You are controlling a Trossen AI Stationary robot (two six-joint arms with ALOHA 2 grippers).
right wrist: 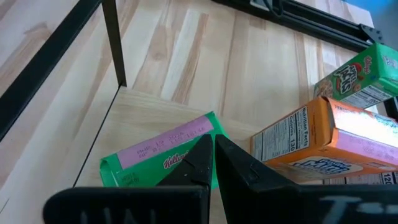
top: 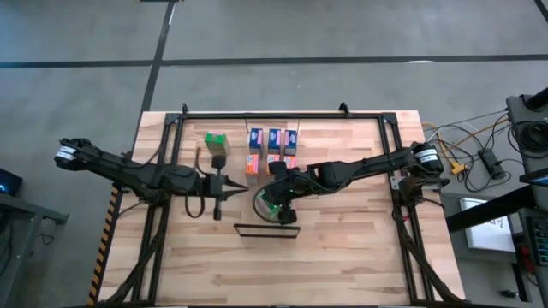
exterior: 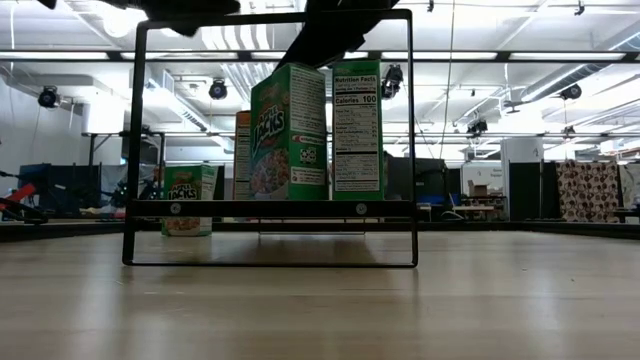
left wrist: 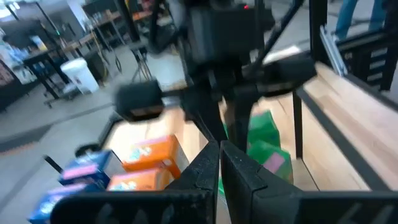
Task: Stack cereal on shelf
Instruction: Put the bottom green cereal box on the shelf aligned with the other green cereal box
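STEP: green cereal box judged just set on the shelf, mid-table | RIGHT: right pincer clenched, empty, poised over that box | LEFT: left pincer clenched, moving left of shelf | STOCK: remaining cereal boxes stood farther back | NEXT: a fresh box is to be fetched; fingers must be spread first

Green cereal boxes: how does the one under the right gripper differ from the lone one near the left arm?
The shelf box stands on the shelf; the lone box stands on the tabletop. The shelf box has the shut right gripper just over its top; the lone box has no gripper over it. Both are green and stand upright.
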